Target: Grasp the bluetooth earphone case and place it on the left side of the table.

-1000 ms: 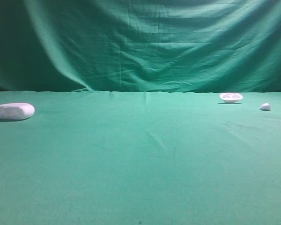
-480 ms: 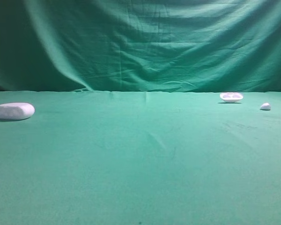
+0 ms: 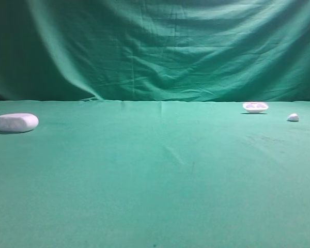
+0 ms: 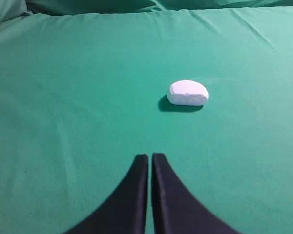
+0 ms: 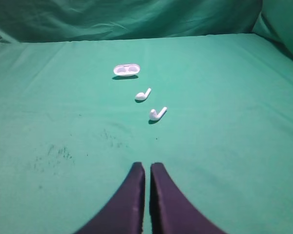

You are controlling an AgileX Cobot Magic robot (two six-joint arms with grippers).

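brightness: mod, even on my table (image 3: 160, 175); backdrop (image 3: 160, 46) darker, esp. upper left corner.
light src: overhead, slightly from right, since the case (image 4: 188, 92) throws its shadow low and to the left in my left wrist view.
shadows: soft-edged; thin dark strip under dish (image 5: 126, 70) and both earbuds (image 5: 143, 94) (image 5: 157, 114).
glare: none; white items near blown out, little surface detail.
blur: high view soft and grainy overall. My fingers (image 4: 132, 200) (image 5: 132, 204) pure black, no detail.
colour: strong green cast.
edges: wrist views darken twd top corners.
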